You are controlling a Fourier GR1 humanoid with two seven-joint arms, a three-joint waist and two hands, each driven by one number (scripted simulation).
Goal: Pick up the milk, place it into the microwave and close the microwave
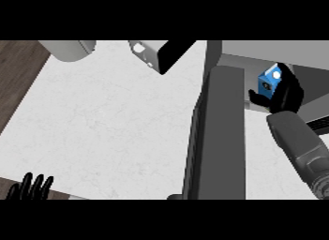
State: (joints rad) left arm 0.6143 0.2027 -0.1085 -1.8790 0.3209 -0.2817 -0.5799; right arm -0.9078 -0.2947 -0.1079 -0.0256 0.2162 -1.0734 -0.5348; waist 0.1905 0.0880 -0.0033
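Note:
The milk (271, 78) is a small blue carton with white marks, seen at the upper right just inside the microwave's (298, 54) open front. My right hand (283, 96) is curled round the carton from below and behind, leaving most of it in view. The microwave door (219, 131) stands wide open, a long dark grey slab reaching toward me, left of my right forearm. My left hand (32, 187) rests at the lower left corner of the view with fingers up and straight.
A light marble counter (104, 122) fills the middle, with a dark wooden floor (8, 79) beyond its left edge. A grey rounded object (70, 48) and a white-and-black appliance (156, 54) stand at the counter's back.

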